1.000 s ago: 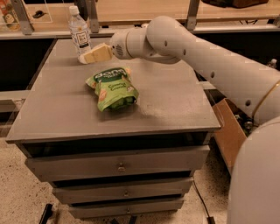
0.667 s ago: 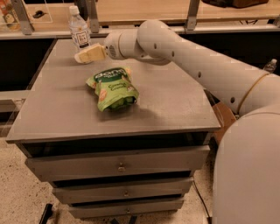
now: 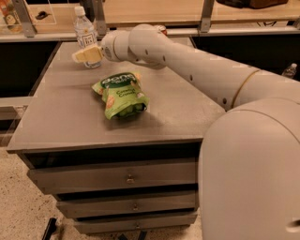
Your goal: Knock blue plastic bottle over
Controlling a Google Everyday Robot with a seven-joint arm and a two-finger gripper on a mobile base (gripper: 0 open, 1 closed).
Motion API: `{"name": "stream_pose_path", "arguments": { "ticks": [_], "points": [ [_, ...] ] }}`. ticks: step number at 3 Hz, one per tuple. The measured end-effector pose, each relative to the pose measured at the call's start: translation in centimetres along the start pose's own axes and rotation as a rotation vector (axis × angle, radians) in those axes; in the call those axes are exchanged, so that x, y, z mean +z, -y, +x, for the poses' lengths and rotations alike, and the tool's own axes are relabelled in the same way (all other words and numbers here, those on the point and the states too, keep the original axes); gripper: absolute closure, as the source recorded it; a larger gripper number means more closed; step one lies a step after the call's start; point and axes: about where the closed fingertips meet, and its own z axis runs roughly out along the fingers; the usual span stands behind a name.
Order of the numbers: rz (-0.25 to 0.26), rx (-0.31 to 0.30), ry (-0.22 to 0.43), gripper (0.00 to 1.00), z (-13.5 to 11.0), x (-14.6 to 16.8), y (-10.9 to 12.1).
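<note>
The blue plastic bottle (image 3: 86,35) stands upright at the far left of the grey cabinet top (image 3: 61,112). It is clear, with a white cap and a white label. My gripper (image 3: 86,54) reaches from the right and sits right in front of the bottle's lower half, at or against it. It hides part of the bottle. A green snack bag (image 3: 121,94) lies flat in the middle of the top, nearer to me than the gripper.
A red can (image 3: 161,29) peeks out behind my arm at the far edge. Behind the cabinet runs a wooden shelf (image 3: 150,11) with metal posts. Drawers (image 3: 126,178) face me below the top. My arm crosses the right side.
My gripper has moved left and farther back, from beside the snack bag to right in front of the bottle. The bottle still stands upright. The bag has not moved.
</note>
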Motion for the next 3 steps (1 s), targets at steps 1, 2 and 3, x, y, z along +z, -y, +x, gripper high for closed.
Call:
{"name": "stream_pose_path", "arguments": {
  "ticks": [1,2,3],
  "points": [
    [0.022,-0.009,-0.002,0.0,-0.2,2.2,0.0],
    [0.023,-0.015,-0.003,0.0,-0.3,3.9,0.0],
    [0.015,-0.009,0.005,0.0,-0.6,5.3,0.0]
  ]
}}
